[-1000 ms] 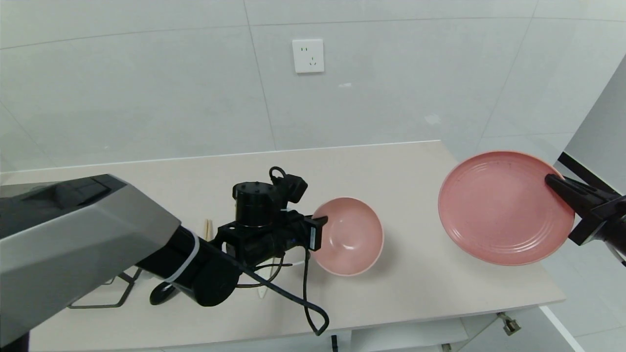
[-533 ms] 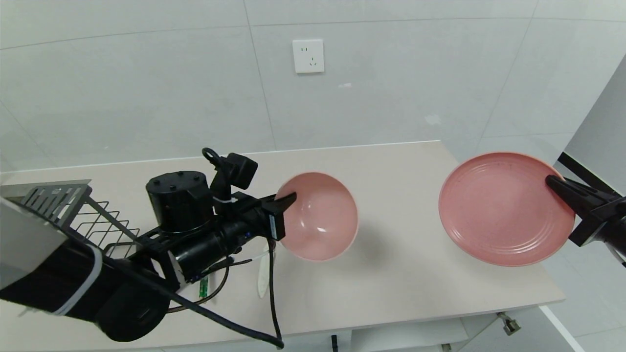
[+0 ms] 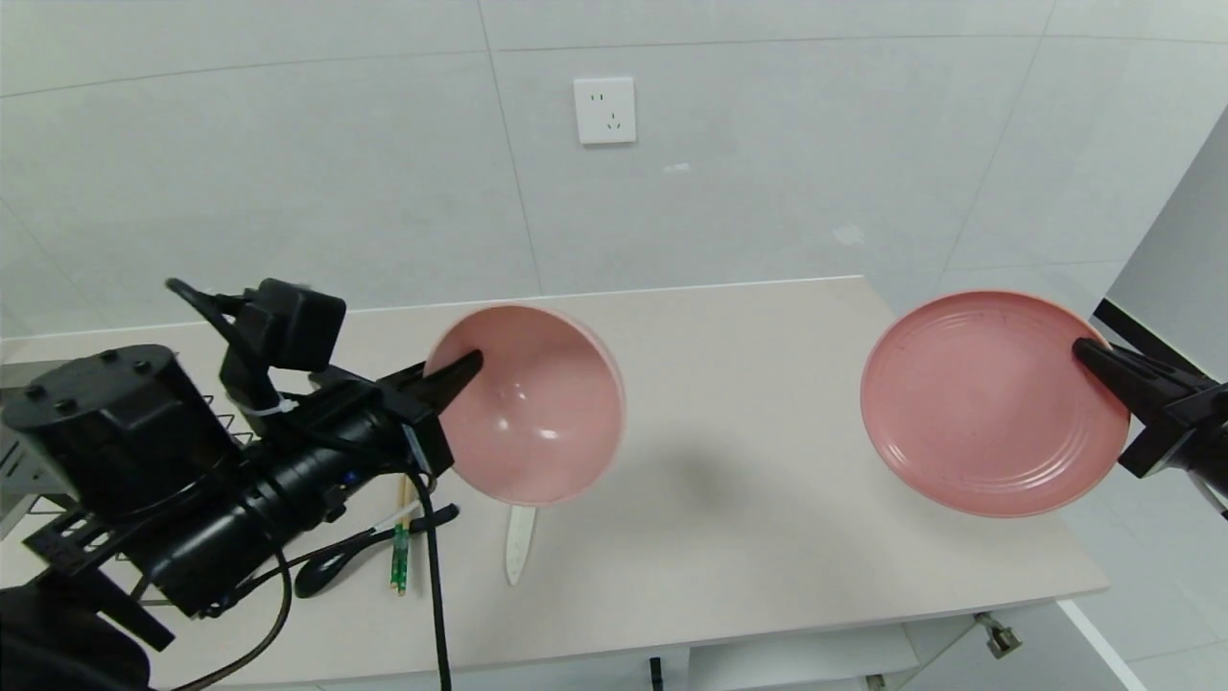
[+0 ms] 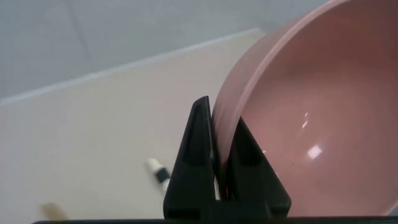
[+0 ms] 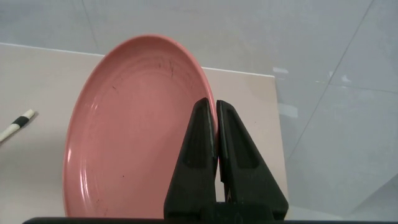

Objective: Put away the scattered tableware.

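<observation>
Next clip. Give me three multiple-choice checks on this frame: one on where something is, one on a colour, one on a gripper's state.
1. Where is the white spoon?
A. on the table, below the lifted bowl
B. inside a cup
C. on the floor

2. What colour is the plate?
A. blue
B. pink
C. white

3. How is the right gripper?
A. open and empty
B. shut on nothing
C. shut on the plate's rim

Key: 1 A, the spoon's handle lies on the tabletop and runs under the bowl in the head view. 2 B, the plate is pink in both the head and right wrist views. 3 C, the right wrist view shows both fingers pinching the rim.
</observation>
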